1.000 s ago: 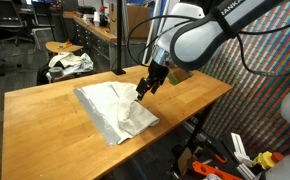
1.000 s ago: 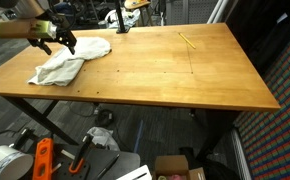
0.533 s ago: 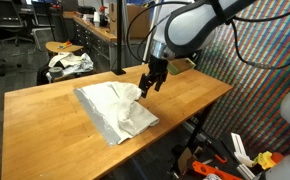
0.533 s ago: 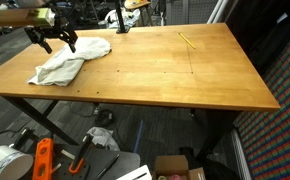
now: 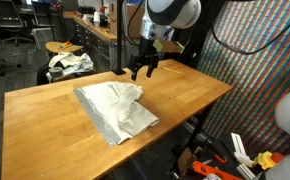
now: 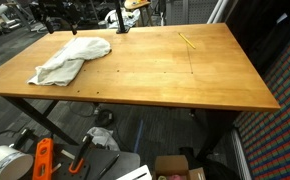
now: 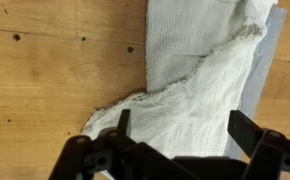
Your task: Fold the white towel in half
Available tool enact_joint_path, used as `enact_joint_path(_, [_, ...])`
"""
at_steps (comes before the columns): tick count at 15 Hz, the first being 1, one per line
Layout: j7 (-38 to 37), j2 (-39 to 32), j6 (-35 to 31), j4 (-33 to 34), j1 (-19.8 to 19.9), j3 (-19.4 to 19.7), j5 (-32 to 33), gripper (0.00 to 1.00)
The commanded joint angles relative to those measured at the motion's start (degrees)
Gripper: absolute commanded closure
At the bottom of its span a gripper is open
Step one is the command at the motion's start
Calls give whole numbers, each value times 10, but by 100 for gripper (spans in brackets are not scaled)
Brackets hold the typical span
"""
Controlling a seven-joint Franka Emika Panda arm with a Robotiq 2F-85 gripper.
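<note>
Two fingers point(image 7: 247, 130) of my gripper point(image 7: 175, 140) stood wide apart and empty, hanging clear above the white towel point(image 7: 200, 80). Its frayed upper layer lay rumpled over the lower one. In an exterior view the cloth rested near one end of the wooden table point(image 5: 40, 115), my gripper above its far edge. Beyond the table, a smaller cloth heap point(image 5: 70, 63) sat in front of a round stool point(image 5: 53, 48)

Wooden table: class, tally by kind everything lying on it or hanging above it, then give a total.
White towel: 1
Thin yellow stick: 1
Robot tool, open, above the towel: 1
Total: 3
</note>
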State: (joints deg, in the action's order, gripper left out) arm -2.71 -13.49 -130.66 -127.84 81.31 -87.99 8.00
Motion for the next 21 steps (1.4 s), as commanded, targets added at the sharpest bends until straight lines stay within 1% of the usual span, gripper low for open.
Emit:
enact_joint_path(1, [18, 28, 0, 43, -135, 152, -34, 0])
enact_joint_path(2, [-40, -23, -4, 51, -150, 166, 42, 0])
enact_joint_path(4, [-81, -56, -24, 67, -211, 236, 111, 0])
enact_joint_path(6, [-122, -96, -24, 93, -264, 292, 175, 0])
enact_joint_path(7, [-136, -120, -21, 110, -289, 317, 200, 0])
enact_joint_path(8, [-109, -108, -30, 123, -355, 390, 164, 0])
enact_joint_path(9, [-136, -162, -17, 147, -332, 358, 206, 0])
enact_joint_path(10, [-127, -182, -25, 166, -353, 379, 199, 0])
enact_joint_path(12, [-111, -223, -19, 204, -370, 390, 186, 0])
enact_joint_path(13, [-45, -183, -46, 213, -462, 493, 80, 0])
enact_joint_path(14, [-28, -197, -50, 232, -485, 516, 49, 0])
enact_joint_path(16, [21, -207, -55, 264, -551, 592, -25, 0])
enact_joint_path(18, [54, -206, -55, 286, -610, 662, -87, 0])
enact_joint_path(21, [78, -204, -53, 301, -669, 732, -129, 0])
